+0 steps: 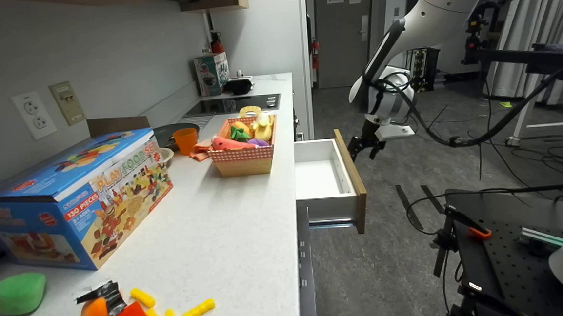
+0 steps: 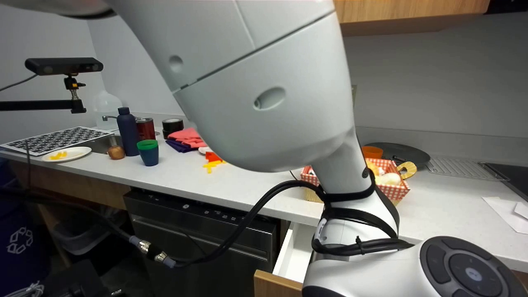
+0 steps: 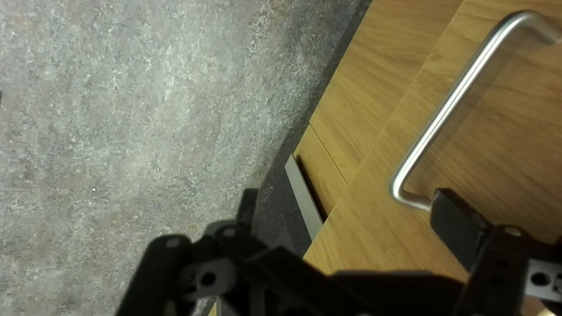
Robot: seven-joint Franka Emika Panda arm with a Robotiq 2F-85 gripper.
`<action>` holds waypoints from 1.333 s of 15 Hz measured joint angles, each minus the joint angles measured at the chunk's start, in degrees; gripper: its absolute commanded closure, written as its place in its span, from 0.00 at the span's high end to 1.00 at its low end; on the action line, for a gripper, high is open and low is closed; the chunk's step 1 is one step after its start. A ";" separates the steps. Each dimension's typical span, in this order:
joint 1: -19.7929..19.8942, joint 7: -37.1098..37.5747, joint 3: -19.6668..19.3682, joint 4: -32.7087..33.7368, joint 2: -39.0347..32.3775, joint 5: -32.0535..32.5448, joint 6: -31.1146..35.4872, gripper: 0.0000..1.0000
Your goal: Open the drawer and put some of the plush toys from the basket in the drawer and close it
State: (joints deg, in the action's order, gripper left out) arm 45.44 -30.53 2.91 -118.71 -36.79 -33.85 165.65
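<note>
1. Done: the drawer (image 1: 316, 175) stands pulled out, no toy visible inside.
2. The gripper (image 3: 347, 193) is spread wide, gripping nothing, just beside the metal bar handle (image 3: 451, 100).
3. Remaining: transfer of some plush fruit toys (image 1: 239, 133), lying in the gingham basket (image 1: 243, 166) on the countertop (image 1: 231, 215); then closure.

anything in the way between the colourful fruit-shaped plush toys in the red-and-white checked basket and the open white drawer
Only the low wall of the basket and the edge of the flat white countertop lie between the plush toys and the drawer; a lift over both should do. Nothing else visible blocks the way.
</note>
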 measured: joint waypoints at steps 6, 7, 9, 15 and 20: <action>0.14 0.92 0.04 -0.07 0.00 1.59 0.10 1.00; 0.18 1.45 0.03 -0.11 -0.01 2.79 0.39 1.00; 0.44 1.68 0.20 -0.11 -0.04 5.34 1.23 1.00; 2.87 0.49 3.90 -1.95 2.28 16.63 2.14 1.00; -1.30 0.34 6.92 -9.29 14.24 23.28 1.99 1.00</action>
State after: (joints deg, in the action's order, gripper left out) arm 44.14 -30.19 9.83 -127.99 -22.54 -10.57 167.64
